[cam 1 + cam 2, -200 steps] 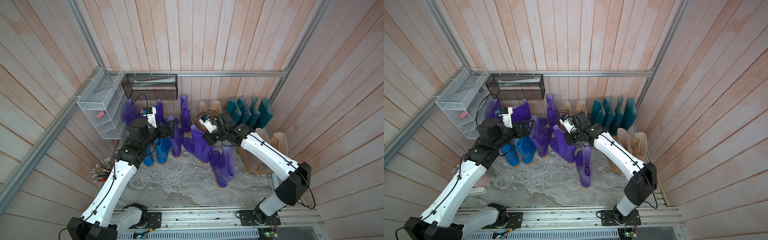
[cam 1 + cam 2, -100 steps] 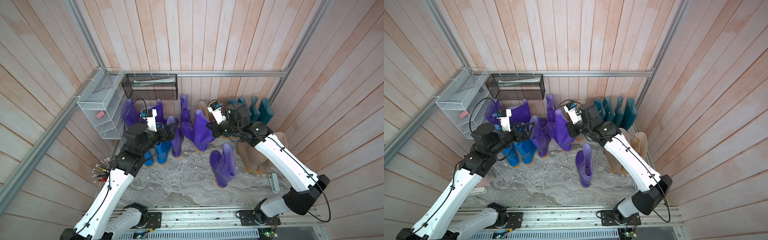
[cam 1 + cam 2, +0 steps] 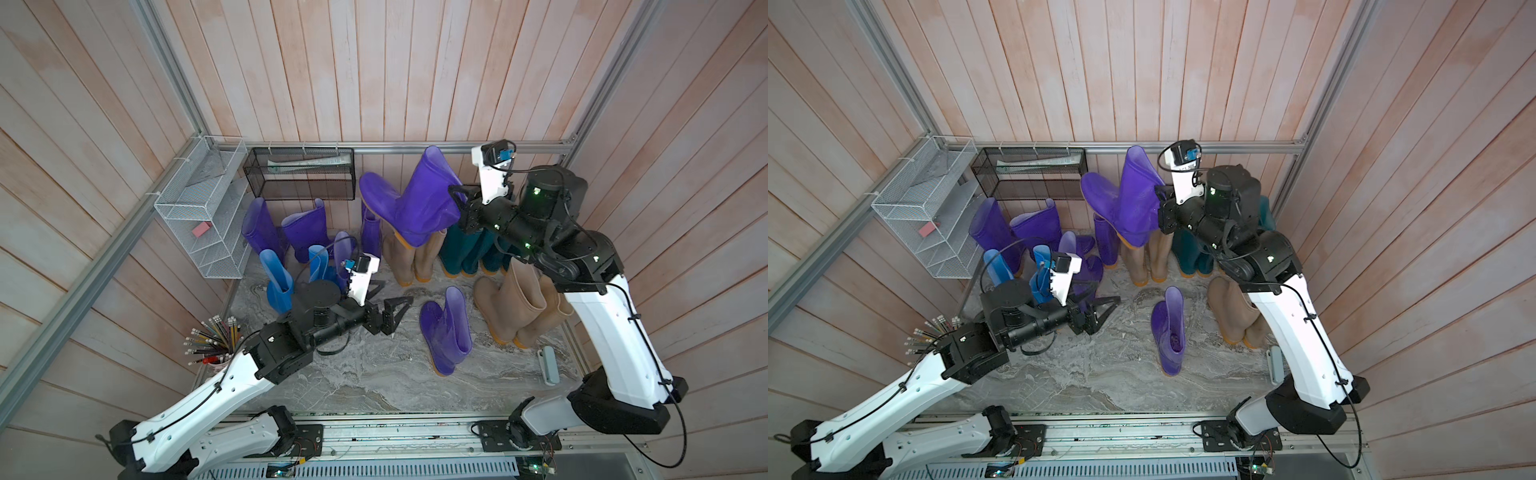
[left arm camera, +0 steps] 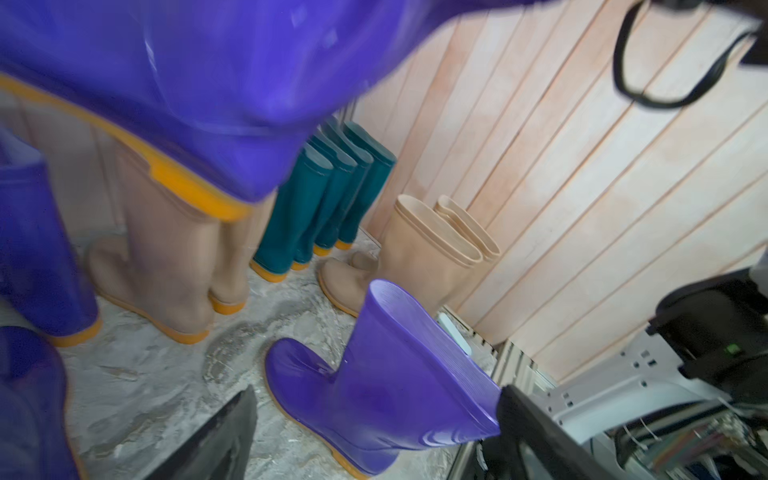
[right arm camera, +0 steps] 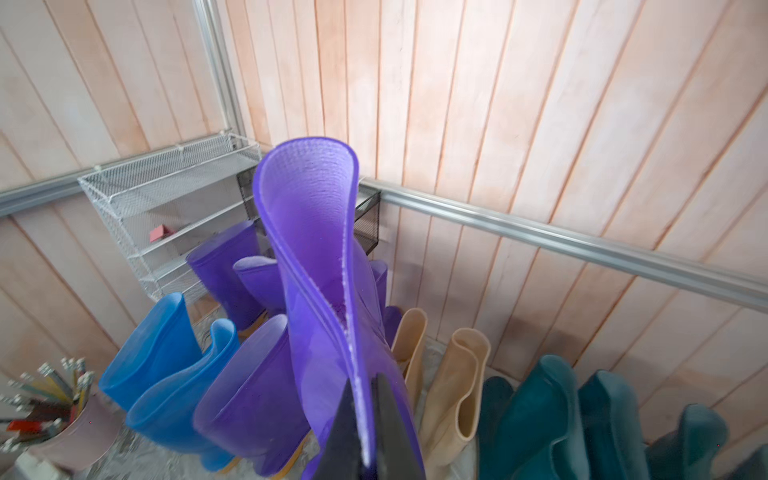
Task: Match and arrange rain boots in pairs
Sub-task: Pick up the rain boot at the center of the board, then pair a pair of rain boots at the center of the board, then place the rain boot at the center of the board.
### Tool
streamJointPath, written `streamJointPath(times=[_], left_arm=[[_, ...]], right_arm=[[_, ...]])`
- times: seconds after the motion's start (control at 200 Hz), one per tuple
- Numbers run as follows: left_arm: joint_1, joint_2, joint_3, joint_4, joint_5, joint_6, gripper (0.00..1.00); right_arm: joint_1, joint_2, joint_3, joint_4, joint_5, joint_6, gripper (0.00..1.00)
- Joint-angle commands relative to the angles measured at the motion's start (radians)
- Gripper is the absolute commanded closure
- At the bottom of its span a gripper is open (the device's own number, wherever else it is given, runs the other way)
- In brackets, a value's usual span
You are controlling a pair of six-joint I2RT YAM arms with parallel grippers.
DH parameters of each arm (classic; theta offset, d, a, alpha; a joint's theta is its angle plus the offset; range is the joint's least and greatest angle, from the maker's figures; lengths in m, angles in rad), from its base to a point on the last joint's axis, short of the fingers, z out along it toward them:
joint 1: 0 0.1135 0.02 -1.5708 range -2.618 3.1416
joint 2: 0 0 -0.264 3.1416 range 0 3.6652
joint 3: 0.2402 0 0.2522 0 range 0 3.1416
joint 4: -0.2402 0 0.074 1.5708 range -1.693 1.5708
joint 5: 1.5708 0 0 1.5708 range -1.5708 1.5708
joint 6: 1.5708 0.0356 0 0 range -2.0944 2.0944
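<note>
My right gripper (image 3: 455, 203) is shut on the shaft rim of a purple rain boot (image 3: 415, 199), which hangs tilted high above the back row; the right wrist view shows its fingers (image 5: 390, 432) pinching the rim. A lone purple boot (image 3: 446, 332) stands mid-floor. My left gripper (image 3: 401, 316) is open just left of it, not touching; in the left wrist view the boot (image 4: 395, 374) sits ahead between the fingers. Two blue boots (image 3: 276, 274), purple boots (image 3: 307, 228), a beige pair (image 3: 409, 257), teal boots (image 3: 465, 253) and another beige pair (image 3: 515, 307) stand around the floor.
A white wire shelf (image 3: 199, 216) hangs on the left wall and a black mesh basket (image 3: 299, 174) on the back wall. A cup of pencils (image 3: 212, 340) stands at the front left. A small grey object (image 3: 548, 365) lies at the floor's right edge.
The right arm has raised its purple boot from floor level up toward the back wall. The left gripper has left the blue boots and moved right toward the lone purple boot.
</note>
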Motion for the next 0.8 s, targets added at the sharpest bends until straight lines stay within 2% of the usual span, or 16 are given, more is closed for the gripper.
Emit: streamJointPath(times=[0.0,0.1,0.195,0.27,0.39,0.525,0.67,0.75,0.78,0.795], left_arm=[[-0.106,0.11,0.028,0.05,-0.046,0.013,0.04],[-0.155,0.242,0.109,0.048,-0.047,-0.001,0.0],[-0.16,0.346,0.16,0.055,-0.03,-0.054,0.0],[-0.161,0.412,0.2,0.029,-0.058,-0.078,0.0],[-0.161,0.472,0.234,0.024,-0.061,-0.114,0.0],[-0.161,0.519,0.283,0.011,-0.054,-0.101,0.0],[-0.161,0.593,0.343,-0.07,-0.12,-0.09,0.0],[-0.161,0.617,0.339,-0.09,-0.16,-0.091,0.12],[-0.161,0.619,0.334,-0.092,-0.169,-0.092,0.21],[-0.161,0.62,0.332,-0.091,-0.173,-0.094,0.29]], right_arm=[[-0.007,0.001,0.068,0.103,0.143,-0.022,1.0],[-0.01,0.0,0.097,0.087,0.203,-0.039,1.0],[-0.012,-0.012,0.106,0.071,0.25,-0.049,1.0],[-0.012,-0.025,0.106,0.062,0.272,-0.054,1.0],[-0.013,-0.051,0.095,0.052,0.3,-0.059,1.0],[-0.013,-0.079,0.051,0.055,0.322,-0.058,1.0],[-0.013,-0.121,-0.003,0.07,0.342,-0.048,1.0],[-0.013,-0.146,-0.031,0.086,0.348,-0.045,1.0],[-0.013,-0.158,-0.04,0.093,0.348,-0.043,1.0],[-0.014,-0.162,-0.044,0.095,0.348,-0.042,1.0]])
